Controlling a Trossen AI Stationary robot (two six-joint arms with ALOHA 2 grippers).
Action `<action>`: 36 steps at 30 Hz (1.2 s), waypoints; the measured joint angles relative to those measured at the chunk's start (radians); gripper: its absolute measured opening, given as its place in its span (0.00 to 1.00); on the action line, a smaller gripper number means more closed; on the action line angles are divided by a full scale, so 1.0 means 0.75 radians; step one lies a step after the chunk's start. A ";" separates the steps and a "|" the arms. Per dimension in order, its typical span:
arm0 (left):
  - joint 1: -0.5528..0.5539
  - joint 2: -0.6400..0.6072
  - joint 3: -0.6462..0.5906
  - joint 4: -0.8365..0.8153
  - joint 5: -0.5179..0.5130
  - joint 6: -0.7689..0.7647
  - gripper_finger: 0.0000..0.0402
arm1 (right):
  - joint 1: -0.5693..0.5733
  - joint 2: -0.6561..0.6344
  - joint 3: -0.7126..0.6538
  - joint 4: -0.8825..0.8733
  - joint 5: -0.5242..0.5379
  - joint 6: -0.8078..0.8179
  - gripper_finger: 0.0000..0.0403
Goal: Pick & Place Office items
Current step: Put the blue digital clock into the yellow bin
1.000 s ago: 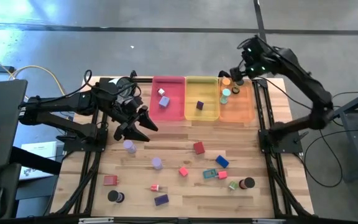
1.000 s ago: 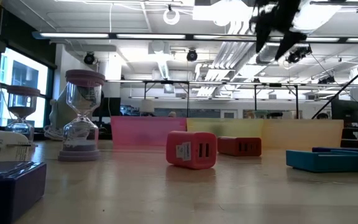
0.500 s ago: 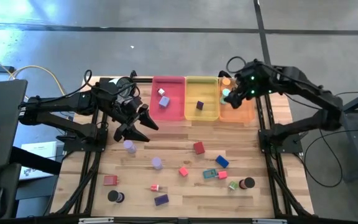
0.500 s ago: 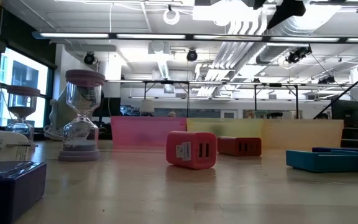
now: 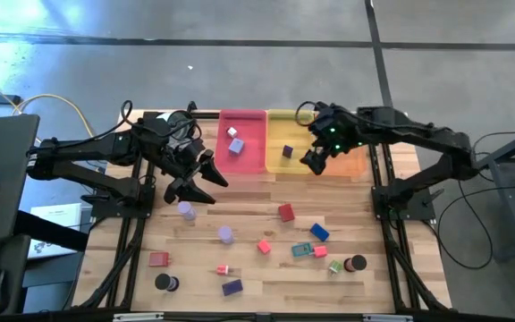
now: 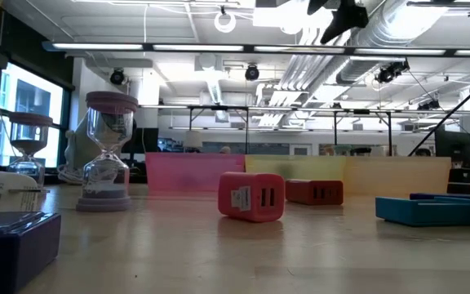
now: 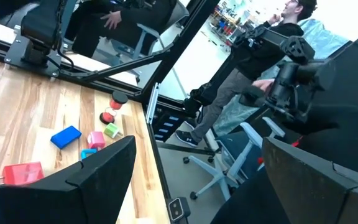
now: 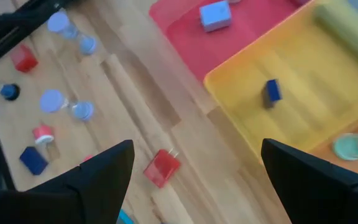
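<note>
Small office items lie scattered on the wooden table: a red block (image 5: pixel 285 212), a blue block (image 5: pixel 319 233), a pink block (image 5: pixel 264 246), a purple block (image 5: pixel 232 287), two lavender pieces (image 5: pixel 186 210), a black disc (image 5: pixel 164 283). Three trays stand at the far edge: pink (image 5: pixel 249 165), yellow (image 5: pixel 298 165), orange (image 5: pixel 351 165). My left gripper (image 5: pixel 202 183) hovers open, left of the pink tray. My right gripper (image 5: pixel 314 161) hangs open and empty above the near edge of the yellow and orange trays; its wrist view shows the red block (image 8: pixel 162 167) below.
A pale block (image 5: pixel 233 143) lies in the pink tray and a dark purple one (image 5: pixel 287 151) in the yellow tray. Black frame rails (image 5: pixel 383 215) run along both table sides. A person (image 7: pixel 272 43) sits beyond the table's right side. Bare wood lies between the trays and the items.
My right gripper has swung from beyond the orange tray's far right corner toward the table's left and near side, turning as it went, and now hangs over the near edge of the yellow and orange trays. It has stayed open. The items have not moved.
</note>
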 joint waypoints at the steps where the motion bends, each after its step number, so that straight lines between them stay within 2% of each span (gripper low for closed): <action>1: 0.000 0.000 0.000 0.000 0.000 0.000 0.85 | 0.000 0.019 0.000 0.002 -0.012 -0.003 0.85; 14: 0.000 0.000 -0.001 -0.003 0.053 0.005 0.85 | 0.019 0.190 0.000 -0.382 -0.073 0.121 0.85; 21: 0.000 0.000 -0.001 -0.052 0.053 0.066 0.85 | 0.109 0.248 0.000 -0.429 -0.133 0.236 0.85; 28: 0.000 0.001 -0.001 -0.123 0.056 0.094 0.85 | 0.269 0.281 -0.007 -0.481 -0.075 0.326 0.85; 36: 0.040 0.001 -0.001 -0.149 0.243 0.107 0.85 | 0.419 0.293 -0.146 -0.386 -0.032 0.452 0.85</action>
